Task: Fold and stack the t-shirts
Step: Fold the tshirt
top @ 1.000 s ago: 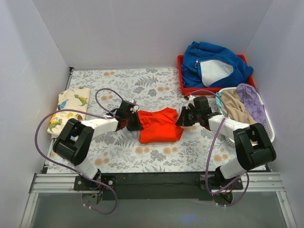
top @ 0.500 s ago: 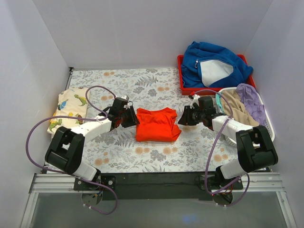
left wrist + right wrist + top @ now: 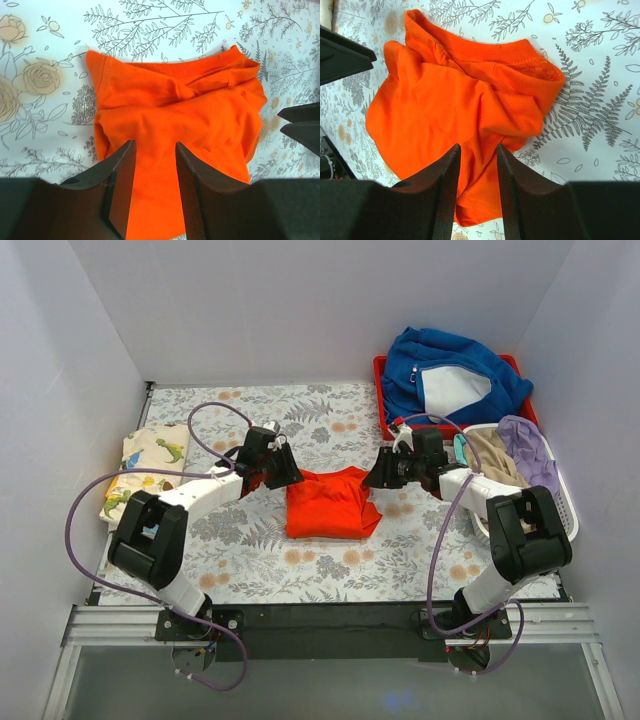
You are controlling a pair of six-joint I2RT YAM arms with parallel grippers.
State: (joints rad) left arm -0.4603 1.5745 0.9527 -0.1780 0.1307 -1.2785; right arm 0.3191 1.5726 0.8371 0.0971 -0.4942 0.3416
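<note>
The orange-red t-shirt (image 3: 330, 504) lies loosely folded in the middle of the floral table; it fills the left wrist view (image 3: 185, 115) and the right wrist view (image 3: 455, 110). The cream dinosaur-print t-shirt (image 3: 145, 468) lies folded at the left edge. My left gripper (image 3: 288, 472) hovers at the shirt's upper left corner, jaws open and empty (image 3: 154, 150). My right gripper (image 3: 372, 476) hovers at the shirt's upper right corner, jaws open and empty (image 3: 477, 152).
A red bin (image 3: 381, 400) at the back right holds a thick blue garment (image 3: 450, 375) with white lining. A white basket (image 3: 563, 490) at the right holds beige and lilac clothes. White walls enclose the table.
Both grippers have lifted off the orange-red shirt and moved toward its far corners. The shirt has settled into a more compact fold and now lies free.
</note>
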